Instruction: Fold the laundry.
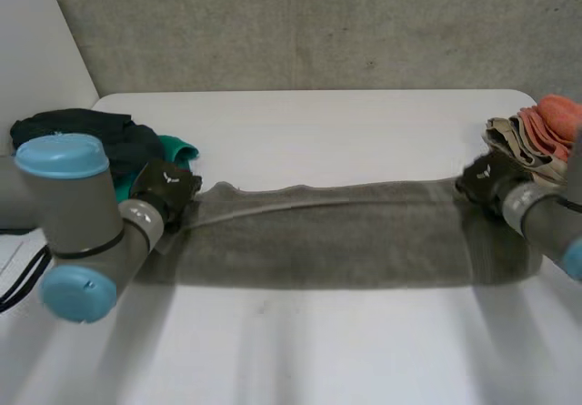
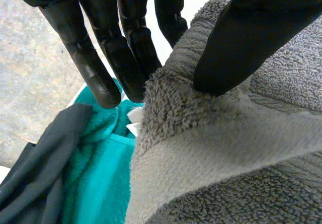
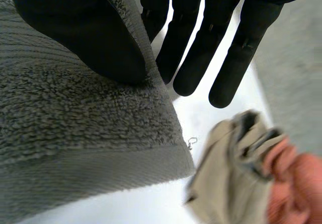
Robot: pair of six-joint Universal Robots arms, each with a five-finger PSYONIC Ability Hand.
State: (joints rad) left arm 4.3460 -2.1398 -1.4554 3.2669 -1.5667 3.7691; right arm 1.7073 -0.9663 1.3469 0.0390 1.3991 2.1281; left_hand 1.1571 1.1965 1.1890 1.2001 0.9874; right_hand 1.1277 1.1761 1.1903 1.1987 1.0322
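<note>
Spanning the white worktop (image 1: 318, 123) crosswise, a long grey terry towel (image 1: 327, 237) is being held taut between both hands, its long axis running left to right. The left hand (image 1: 166, 187) is pinching the towel's far left corner, thumb pressing on top and straight fingers (image 2: 100, 78) behind the hem. The right hand (image 1: 480, 179) is pinching the far right corner likewise, fingers (image 3: 188, 68) beneath. A crumpled teal cloth (image 1: 185, 153) and a dark garment heap (image 1: 77, 130) are lying just beyond the left hand, with beige and salmon cloths (image 1: 536, 127) beside the right. Judgement: with both ends gripped evenly, neither hand is nearer, so the fold is depending on carrying the held far edge toward the near edge.
</note>
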